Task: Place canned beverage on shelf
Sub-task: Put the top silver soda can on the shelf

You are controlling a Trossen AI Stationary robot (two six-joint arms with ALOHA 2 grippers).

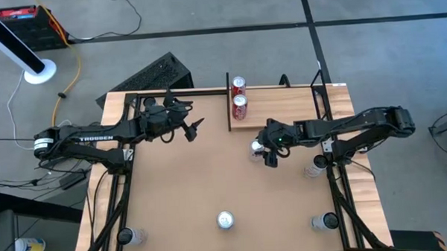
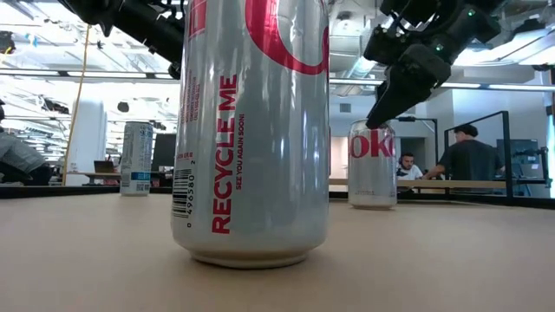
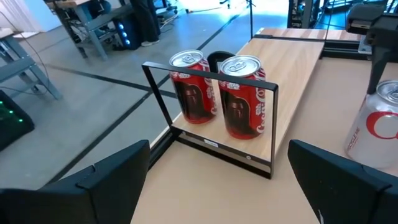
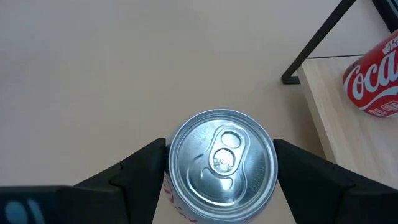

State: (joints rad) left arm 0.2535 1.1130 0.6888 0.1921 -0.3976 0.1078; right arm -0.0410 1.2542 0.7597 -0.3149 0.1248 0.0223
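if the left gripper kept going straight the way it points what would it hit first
Probably the shelf's thin black upright frame, which crosses the line ahead of the open left gripper. Right behind it stand two red cans on the shelf. Depth is hard to judge.

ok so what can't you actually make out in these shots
- Right tool: right wrist view shows its fingers either side of the silver can, but not whether they touch it; the can top hides the contact.
- Shelf: low view shows only a thin edge, the near can blocks the middle.
- Two red cans: left wrist view, labels partly behind the black frame.
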